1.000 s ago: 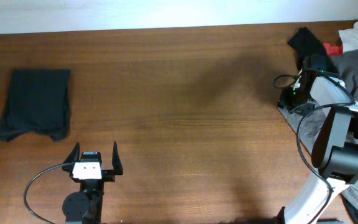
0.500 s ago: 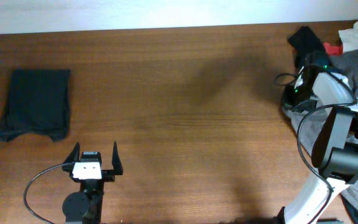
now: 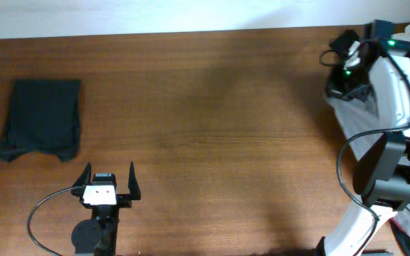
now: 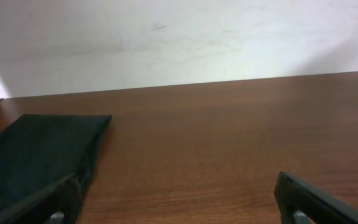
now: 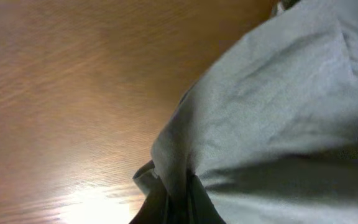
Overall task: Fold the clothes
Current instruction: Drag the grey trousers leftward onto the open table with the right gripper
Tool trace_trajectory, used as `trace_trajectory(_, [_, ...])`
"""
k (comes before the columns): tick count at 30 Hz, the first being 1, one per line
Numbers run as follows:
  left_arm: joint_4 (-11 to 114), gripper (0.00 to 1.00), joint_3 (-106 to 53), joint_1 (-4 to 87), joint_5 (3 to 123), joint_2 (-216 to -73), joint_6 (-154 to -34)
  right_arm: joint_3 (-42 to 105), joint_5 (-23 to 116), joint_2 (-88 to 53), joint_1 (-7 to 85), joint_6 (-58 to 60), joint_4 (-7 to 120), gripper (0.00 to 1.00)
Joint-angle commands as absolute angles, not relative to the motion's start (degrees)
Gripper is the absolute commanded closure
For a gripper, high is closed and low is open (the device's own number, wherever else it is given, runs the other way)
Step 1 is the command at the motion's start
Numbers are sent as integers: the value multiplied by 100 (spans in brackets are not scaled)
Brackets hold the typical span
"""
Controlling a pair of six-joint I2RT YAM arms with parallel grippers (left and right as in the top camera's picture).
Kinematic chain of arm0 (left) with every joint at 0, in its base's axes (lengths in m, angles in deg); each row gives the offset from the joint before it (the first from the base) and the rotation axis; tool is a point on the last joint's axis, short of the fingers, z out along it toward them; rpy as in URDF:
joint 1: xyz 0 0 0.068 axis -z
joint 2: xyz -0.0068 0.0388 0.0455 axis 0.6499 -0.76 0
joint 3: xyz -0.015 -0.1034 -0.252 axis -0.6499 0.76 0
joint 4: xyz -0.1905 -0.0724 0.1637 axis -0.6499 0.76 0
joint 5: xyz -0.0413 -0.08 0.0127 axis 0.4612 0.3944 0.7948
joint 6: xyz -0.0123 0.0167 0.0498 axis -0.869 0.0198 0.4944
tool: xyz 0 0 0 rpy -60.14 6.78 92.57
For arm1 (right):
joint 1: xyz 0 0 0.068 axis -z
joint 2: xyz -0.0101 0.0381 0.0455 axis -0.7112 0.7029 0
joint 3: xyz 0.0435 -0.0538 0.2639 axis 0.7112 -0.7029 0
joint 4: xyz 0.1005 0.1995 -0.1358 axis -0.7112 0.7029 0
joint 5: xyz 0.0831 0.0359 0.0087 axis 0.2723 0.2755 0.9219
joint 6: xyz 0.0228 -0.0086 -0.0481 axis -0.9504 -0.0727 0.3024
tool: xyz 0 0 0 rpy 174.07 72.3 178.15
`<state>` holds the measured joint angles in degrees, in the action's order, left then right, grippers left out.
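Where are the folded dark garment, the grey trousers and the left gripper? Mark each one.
folded dark garment (image 3: 40, 117): overhead view, middle of its top face.
grey trousers (image 5: 272, 112): right wrist view, broad panel above the pinched fold.
left gripper (image 3: 109, 166): overhead view, midway between its open fingertips.

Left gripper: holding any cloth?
No, the left gripper stands open above the table, apart from the folded dark garment.

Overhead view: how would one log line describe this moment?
right tool: shut on grey trousers, far right | left tool: open, empty, front left | dark folded garment: far left
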<state>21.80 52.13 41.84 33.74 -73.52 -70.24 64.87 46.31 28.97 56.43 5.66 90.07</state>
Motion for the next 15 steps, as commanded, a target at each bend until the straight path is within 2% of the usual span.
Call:
trace_trajectory(1, [2163,1,5257,4164,3422,-7309,-6930,6592,4966,2744,5011,113,8685,96])
trace_trajectory(15, [2163,1,5257,4164,3422,-7309,-6930,6590,4861,3272,3046,-942,6135,96])
